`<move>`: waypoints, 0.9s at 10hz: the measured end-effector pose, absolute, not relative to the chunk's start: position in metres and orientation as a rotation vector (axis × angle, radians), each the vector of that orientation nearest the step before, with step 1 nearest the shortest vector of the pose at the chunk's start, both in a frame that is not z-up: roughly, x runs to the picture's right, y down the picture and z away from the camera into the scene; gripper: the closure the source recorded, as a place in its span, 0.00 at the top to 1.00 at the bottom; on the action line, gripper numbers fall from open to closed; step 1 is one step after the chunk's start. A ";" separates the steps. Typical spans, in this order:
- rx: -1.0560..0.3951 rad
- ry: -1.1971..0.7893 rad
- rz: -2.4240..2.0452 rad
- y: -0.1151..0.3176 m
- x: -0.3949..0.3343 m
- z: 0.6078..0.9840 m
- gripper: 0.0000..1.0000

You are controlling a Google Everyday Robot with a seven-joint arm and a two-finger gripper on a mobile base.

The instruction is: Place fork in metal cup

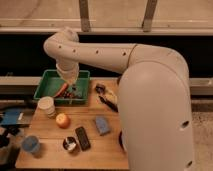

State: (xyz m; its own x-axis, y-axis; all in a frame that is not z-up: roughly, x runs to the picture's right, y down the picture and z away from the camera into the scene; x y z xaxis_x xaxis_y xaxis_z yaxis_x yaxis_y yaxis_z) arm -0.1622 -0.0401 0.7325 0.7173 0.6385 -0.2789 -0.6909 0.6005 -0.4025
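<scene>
Gripper over the green tray

The closed gripper [73, 91] is hanging over the green tray [50, 80]; the metal cup [69, 145] is sitting near the table's front.

Gripper [74, 80] over bin [50, 82], at bin's front right part. Ribbed cup [47, 105] left of gripper and nearer camera, on surface [50, 145] just before bin. Orange [62, 120] in front of gripper. Metal cup [70, 144] further forward, remote-like bar [82, 138] just right of it. Block [102, 125] forward-right. Plain cup [31, 145] far front-left. Dark-handled tool [107, 100] right of gripper.
</scene>
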 end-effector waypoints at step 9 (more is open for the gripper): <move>-0.644 0.045 0.708 0.013 -0.145 0.703 0.00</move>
